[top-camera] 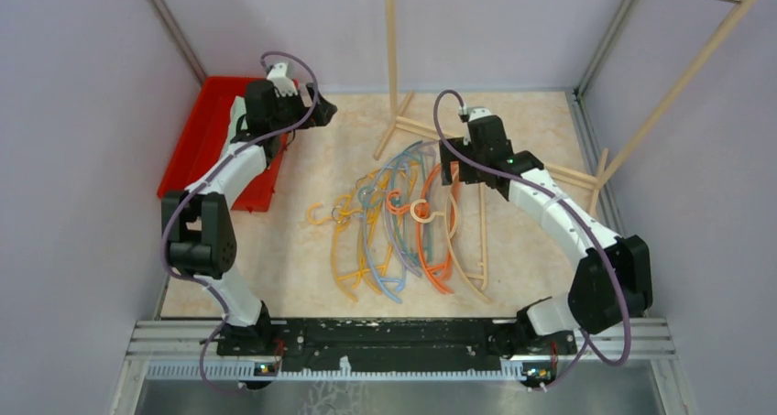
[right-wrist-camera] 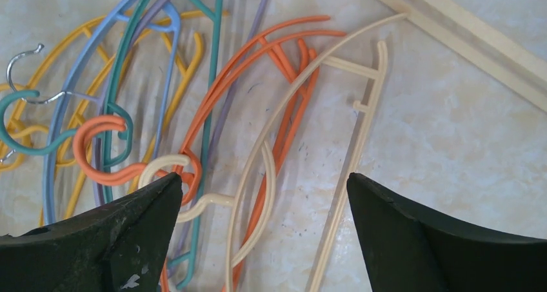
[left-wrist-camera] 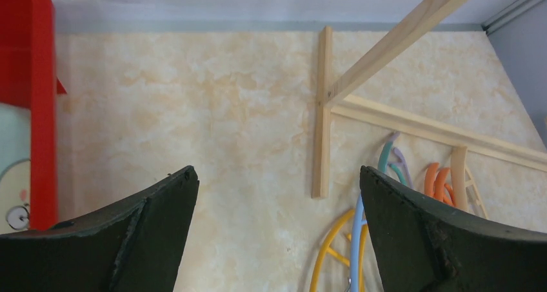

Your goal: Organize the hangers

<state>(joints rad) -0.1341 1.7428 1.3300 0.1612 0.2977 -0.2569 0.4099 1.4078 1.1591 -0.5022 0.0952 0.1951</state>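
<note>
On the table's middle the hangers (top-camera: 396, 204) lie in a tangled heap with hooks overlapping, the beige hanger (right-wrist-camera: 366, 111) on its 3 o'clock side. Right gripper (right-wrist-camera: 263, 176) hangs over the heap's 1 o'clock edge, jaws wide, holding nothing. Left gripper (left-wrist-camera: 277, 169), also wide and empty, hovers at 10 o'clock from the heap, beside the red bin (top-camera: 197, 140)
</note>
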